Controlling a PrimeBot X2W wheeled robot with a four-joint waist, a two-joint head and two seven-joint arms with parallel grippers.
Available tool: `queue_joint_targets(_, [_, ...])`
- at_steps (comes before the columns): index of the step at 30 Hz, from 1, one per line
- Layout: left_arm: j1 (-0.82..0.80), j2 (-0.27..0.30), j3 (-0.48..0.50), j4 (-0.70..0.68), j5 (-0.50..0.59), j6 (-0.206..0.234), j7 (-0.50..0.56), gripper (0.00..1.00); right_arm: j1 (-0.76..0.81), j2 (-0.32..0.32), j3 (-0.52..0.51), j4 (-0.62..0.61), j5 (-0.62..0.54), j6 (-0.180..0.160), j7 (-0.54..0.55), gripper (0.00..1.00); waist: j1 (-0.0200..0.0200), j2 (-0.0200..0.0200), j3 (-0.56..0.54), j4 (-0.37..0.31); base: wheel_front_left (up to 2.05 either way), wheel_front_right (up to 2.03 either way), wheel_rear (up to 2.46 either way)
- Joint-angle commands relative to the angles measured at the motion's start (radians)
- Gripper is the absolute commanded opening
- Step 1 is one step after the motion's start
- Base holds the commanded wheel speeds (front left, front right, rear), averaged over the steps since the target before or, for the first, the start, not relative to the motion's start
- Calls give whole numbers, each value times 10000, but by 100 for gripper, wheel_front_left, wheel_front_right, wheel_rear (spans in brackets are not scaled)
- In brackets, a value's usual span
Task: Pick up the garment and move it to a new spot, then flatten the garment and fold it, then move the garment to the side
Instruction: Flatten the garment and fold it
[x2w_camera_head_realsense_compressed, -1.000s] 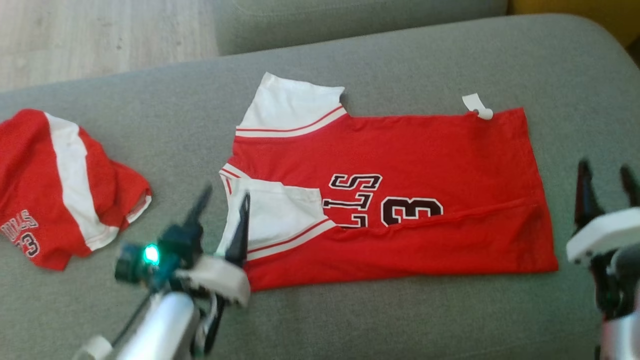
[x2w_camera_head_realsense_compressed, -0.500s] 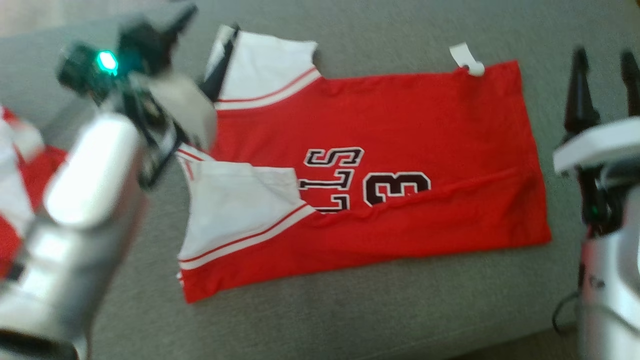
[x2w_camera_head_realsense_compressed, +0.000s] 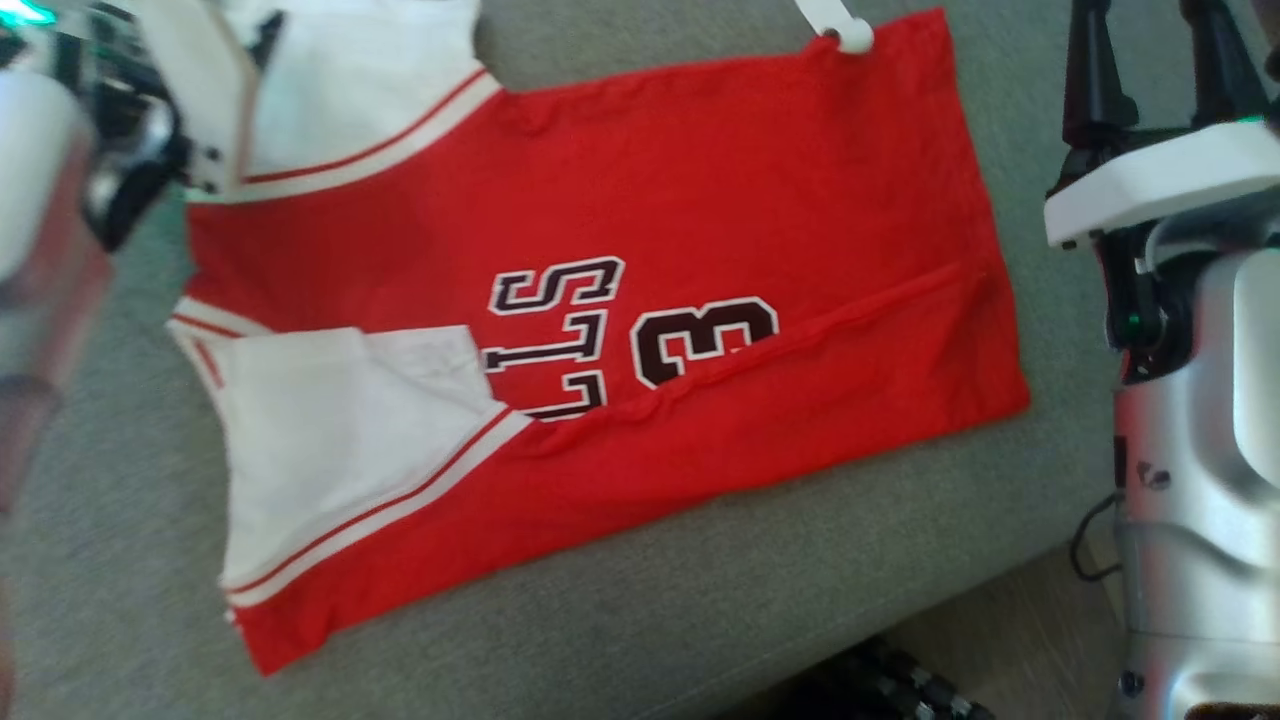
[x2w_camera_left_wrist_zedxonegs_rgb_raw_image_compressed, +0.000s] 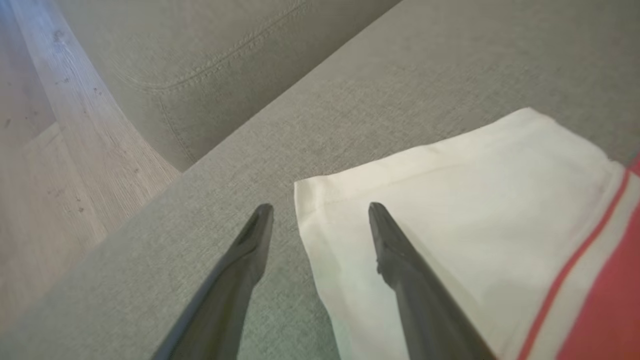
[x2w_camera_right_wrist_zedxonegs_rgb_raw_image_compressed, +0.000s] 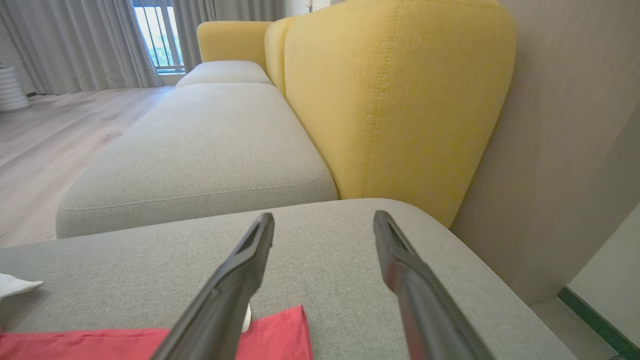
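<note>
One garment (x2w_camera_head_realsense_compressed: 600, 200), one white tag (x2w_camera_head_realsense_compressed: 840, 30) (at its edge), two grippers: left gripper (x2w_camera_left_wrist_zedxonegs_rgb_raw_image_compressed: 320, 207), right gripper (x2w_camera_right_wrist_zedxonegs_rgb_raw_image_compressed: 324, 215).

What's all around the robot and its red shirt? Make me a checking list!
Surface: grey sofa cushion, jersey lies on it.
Job's things: red jersey, partly folded, white sleeve spread out, white tag at its edge.
Clutter: dark blurred thing on floor, cannot tell what.
Grippers: left gripper open, astride sleeve edge; right gripper open, empty, over cushion.
Cables: dark cable beside right arm.
Surroundings: yellow sofa back, wood floor, curtains.
</note>
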Motion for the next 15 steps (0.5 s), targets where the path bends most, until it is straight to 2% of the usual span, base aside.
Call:
queue_joint_targets(1, [-636, 483, 210, -75, -111, 19, 60, 100, -296, -61, 183, -310, 140, -7, -135, 100, -2, 0, 314, -320, 0, 0, 0])
queue_joint_targets(9, [-1194, 749, -346, 789, -612, 18, 104, 100, -362, -50, 210, -194, 375, -7, -393, 100, -2, 0, 735, -641, 0, 0, 0])
queue_joint_targets(15, [-1221, 567, -751, 1096, -1419, 18, 722, 98, -412, -88, 237, -232, 429, -7, -383, 100, -2, 0, 804, -688, 0, 0, 0])
